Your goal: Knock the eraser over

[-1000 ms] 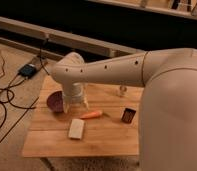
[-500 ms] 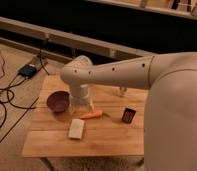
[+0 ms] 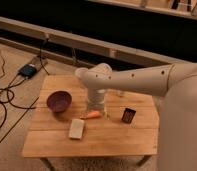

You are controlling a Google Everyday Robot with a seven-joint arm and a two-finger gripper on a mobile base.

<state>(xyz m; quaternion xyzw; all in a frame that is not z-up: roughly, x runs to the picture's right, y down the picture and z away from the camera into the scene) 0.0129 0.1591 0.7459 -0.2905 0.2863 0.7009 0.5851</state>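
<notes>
Camera view middle: our gripper (image 3: 96,107) hangs by the long orange carrot (image 3: 92,115); it is partly open. We should push the small dark eraser block (image 3: 128,115) near its top.

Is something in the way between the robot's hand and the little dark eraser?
Nothing visible is. The gripper hangs above the middle of the table. The eraser stands further toward the picture's right, with only bare wood between them. The carrot lies just in front of the gripper, off that path.
</notes>
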